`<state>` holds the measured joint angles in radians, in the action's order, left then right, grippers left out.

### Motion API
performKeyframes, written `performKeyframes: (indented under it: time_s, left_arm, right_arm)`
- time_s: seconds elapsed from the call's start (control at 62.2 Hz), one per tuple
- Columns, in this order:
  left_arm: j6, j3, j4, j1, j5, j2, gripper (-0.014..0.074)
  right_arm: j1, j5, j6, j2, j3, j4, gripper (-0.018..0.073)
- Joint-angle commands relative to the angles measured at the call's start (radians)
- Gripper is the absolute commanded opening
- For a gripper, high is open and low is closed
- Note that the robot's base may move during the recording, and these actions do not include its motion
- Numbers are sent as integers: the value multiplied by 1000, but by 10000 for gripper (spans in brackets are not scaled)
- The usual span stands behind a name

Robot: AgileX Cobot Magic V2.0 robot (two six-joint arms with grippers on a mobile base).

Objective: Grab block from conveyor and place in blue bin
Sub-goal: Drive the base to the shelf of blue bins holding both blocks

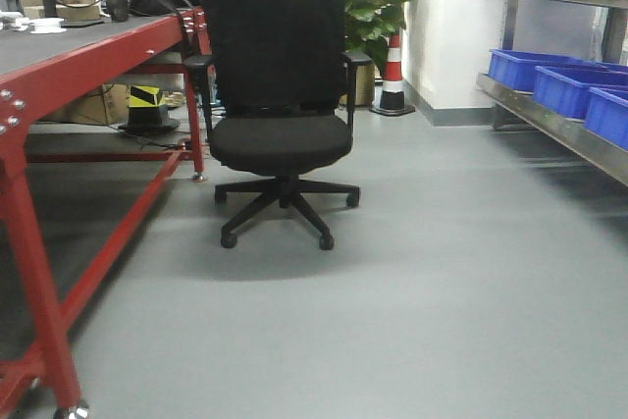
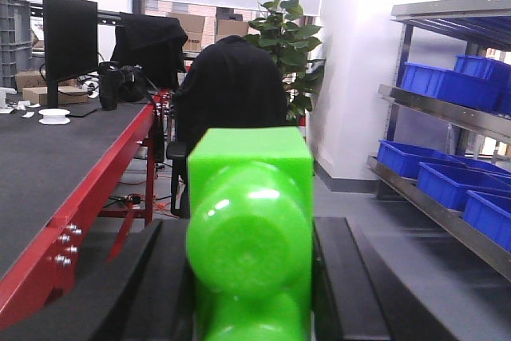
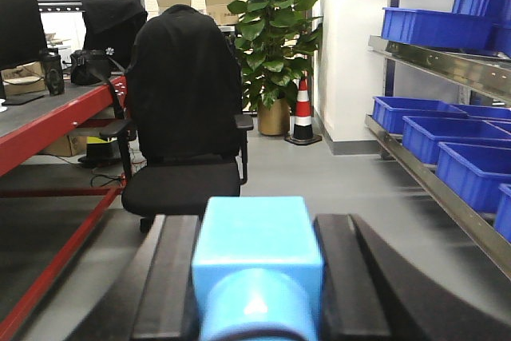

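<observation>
L pincer [image 2: 250, 277], R pincer [image 3: 257, 277], both matte black, broad, flat, sloped outer sides

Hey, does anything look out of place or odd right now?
Nothing spilled or damaged. The chair stands in the open, not under the red table, straight ahead of the front camera. The left claw holds the green block, the right claw a light blue block.

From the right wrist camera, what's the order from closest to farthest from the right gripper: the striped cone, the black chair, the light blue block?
1. The light blue block, held between the fingers of the right gripper itself.
2. The black office chair, ahead and to the left.
3. The striped traffic cone, farther back, right of the chair, by the white wall.
</observation>
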<state>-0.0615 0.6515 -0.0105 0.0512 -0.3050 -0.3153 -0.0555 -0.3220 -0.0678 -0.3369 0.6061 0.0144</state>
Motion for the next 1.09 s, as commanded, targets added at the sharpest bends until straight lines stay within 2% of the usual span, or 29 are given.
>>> performKeyframes:
  time_s: [0.0, 1.077]
  left_arm:
    - [-2, -2, -6, 6, 16, 1, -111]
    - [-2, -2, -6, 6, 16, 1, -111]
  right_arm:
    - [-2, 25, 7, 2, -4, -1, -162]
    - [-2, 25, 7, 2, -4, -1, -162]
